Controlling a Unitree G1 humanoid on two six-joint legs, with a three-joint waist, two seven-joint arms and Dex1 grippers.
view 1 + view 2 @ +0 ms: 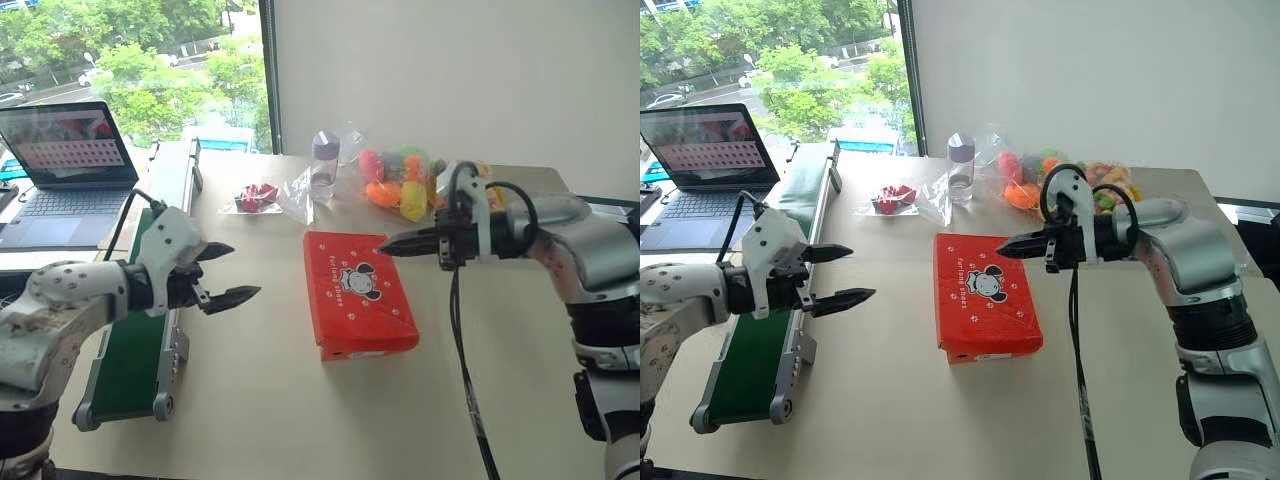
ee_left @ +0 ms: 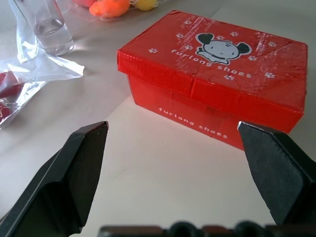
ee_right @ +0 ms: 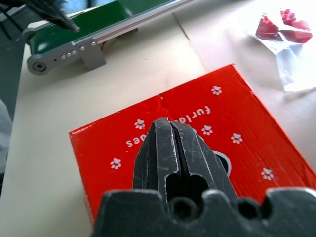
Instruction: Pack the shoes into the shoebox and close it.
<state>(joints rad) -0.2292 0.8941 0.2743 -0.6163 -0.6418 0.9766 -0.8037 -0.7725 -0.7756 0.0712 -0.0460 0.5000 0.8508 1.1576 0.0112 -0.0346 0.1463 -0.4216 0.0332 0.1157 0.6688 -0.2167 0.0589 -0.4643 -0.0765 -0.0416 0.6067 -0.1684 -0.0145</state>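
The shoebox (image 1: 358,292) lay closed in the middle of the table (image 1: 270,400), lid up, its long axis running away from the robot and angled slightly leftward at the far end. Bare tabletop lay on both long sides and in front of it. The left gripper (image 1: 222,272) hovered well left of the box, fingers spread wide and empty. The right gripper (image 1: 390,244) hung over the far right corner, fingers pressed together, holding nothing. A conveyor belt (image 1: 135,340) ran along the table's left edge; a bottle (image 1: 324,166) and toy bags (image 1: 410,185) stood beyond the box.

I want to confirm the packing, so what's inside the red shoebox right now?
Its contents cannot be seen: the shoebox lies on the table with its lid down flat. No shoes lie on the table around it, but whether they are inside is hidden by the lid.
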